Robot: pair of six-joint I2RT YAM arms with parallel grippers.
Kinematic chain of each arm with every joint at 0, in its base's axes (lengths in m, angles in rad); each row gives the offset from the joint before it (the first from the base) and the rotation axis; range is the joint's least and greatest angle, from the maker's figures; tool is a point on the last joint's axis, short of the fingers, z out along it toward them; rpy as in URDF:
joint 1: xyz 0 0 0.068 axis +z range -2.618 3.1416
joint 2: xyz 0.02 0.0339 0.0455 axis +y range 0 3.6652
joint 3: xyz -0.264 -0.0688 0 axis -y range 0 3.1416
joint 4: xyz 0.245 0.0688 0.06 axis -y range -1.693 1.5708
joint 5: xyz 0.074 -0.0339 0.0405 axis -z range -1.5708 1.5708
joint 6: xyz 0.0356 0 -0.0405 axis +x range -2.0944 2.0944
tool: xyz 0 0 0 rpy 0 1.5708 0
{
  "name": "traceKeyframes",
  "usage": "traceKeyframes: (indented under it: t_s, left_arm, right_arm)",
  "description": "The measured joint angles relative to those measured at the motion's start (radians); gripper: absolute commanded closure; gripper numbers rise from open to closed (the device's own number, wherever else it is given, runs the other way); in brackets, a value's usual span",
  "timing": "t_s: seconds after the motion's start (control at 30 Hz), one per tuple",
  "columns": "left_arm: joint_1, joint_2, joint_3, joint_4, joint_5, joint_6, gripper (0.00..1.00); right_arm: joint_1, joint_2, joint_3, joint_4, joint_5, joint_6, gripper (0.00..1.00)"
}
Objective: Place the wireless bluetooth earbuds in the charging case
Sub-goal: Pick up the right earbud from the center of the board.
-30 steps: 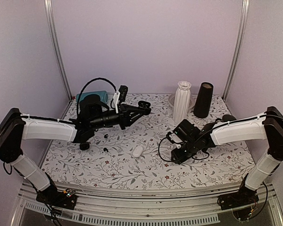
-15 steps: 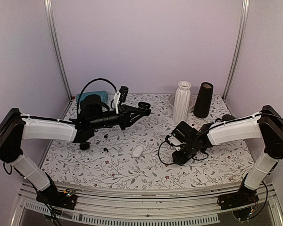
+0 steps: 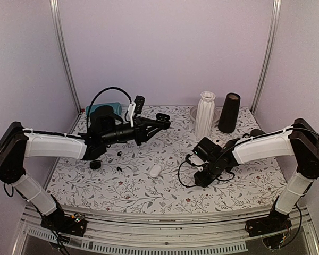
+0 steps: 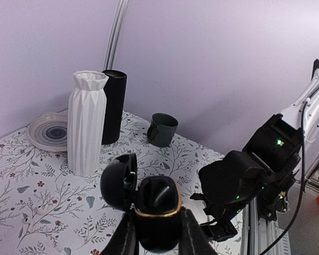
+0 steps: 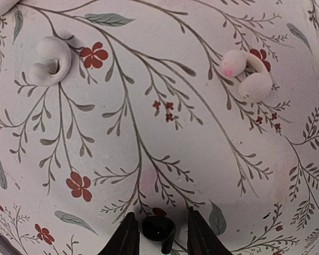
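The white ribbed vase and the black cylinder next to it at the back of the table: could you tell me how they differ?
The white ribbed vase has pleated, faceted sides and a flared, scalloped mouth; the black cylinder is smooth with a plain flat rim. The vase narrows to a neck below its mouth, while the cylinder's sides run nearly straight. Seen from the left wrist, the vase stands in front, partly covering the cylinder. Both stand upright near the striped plate.

Vase (image 3: 204, 114) left of cylinder (image 3: 229, 112), plate (image 4: 49, 130) behind vase
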Motion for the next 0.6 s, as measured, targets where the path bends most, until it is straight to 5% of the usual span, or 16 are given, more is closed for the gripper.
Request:
traceKeyframes:
  t_s: [0.6]
  left_arm:
    - [0.001, 0.000, 0.002, 0.000, 0.000, 0.000, 1.00]
  right_arm:
    - [0.002, 0.014, 0.016, -0.005, -0.004, -0.009, 0.86]
